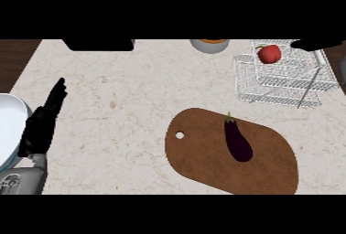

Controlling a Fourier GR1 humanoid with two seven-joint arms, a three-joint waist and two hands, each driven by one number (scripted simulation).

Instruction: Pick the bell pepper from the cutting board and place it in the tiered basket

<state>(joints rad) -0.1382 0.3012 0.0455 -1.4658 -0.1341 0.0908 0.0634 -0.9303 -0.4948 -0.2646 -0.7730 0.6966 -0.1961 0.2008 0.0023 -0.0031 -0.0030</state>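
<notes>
The pale marbled counter (135,91) carries everything here, and its middle lies bare between the left hand and the wooden board. The brown cutting board (209,169) lies at the lower right, its hanging hole turned toward the middle of the counter. Only a dark purple eggplant (237,140) rests on it, stem pointing away from the robot; no pepper is on the board.

The wire tiered basket (283,84) stands at the far right, beyond the board and apart from it. The red bell pepper (269,54) sits in its upper tier, near that tier's left side, so by how things lie the placing looks done. The lower tier shows nothing inside that I can make out.

At the left edge a white bowl or plate (10,128) is partly cut off, and its contents cannot be seen. The left hand (42,125) stands beside its rim, open with straight fingers pointing up the counter, resting and holding nothing.

At the far edge a grey round container (209,45) holds something orange, and a dark block (98,44) sits further left.

The right hand (317,44) shows only as a dark shape at the upper right, just beside the basket's top and near the pepper. Whether its fingers are spread or curled I cannot tell.
</notes>
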